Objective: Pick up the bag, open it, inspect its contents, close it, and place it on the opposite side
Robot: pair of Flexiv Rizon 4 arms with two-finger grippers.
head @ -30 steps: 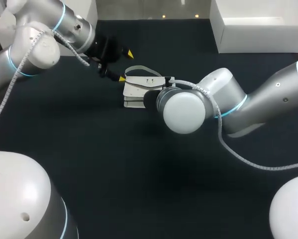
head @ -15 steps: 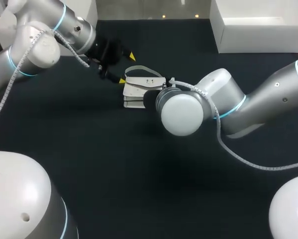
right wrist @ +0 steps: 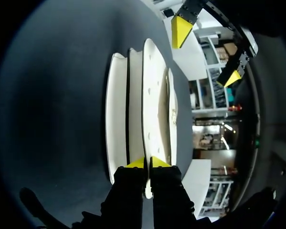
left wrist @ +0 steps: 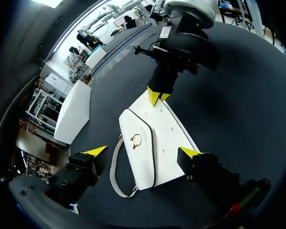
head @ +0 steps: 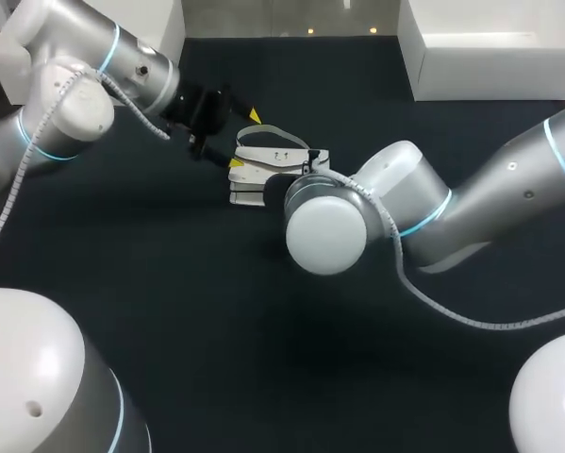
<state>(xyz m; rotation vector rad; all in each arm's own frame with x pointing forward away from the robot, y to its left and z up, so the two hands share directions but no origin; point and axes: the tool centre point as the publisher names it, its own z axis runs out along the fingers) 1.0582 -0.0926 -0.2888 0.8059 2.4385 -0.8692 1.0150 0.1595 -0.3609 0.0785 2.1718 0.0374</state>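
- Right gripper [right wrist: 146,163] has its fingers pressed almost together on a thin edge of the white bag [right wrist: 133,109]. It seems to pinch one panel there, though the view is too close to be sure. I judge this grip is meant to steady the bag.
- Left gripper [left wrist: 143,152] is spread wide, with one finger at each side of the bag's opposite end, not closed on it, probably so it can take that end.
- Bag lies flat on the dark table [head: 169,283], between both grippers. Its strap [left wrist: 115,164] curls beside one left finger.
- Flap is down with the ring clasp [left wrist: 134,140] on it, so nothing of the inside shows.
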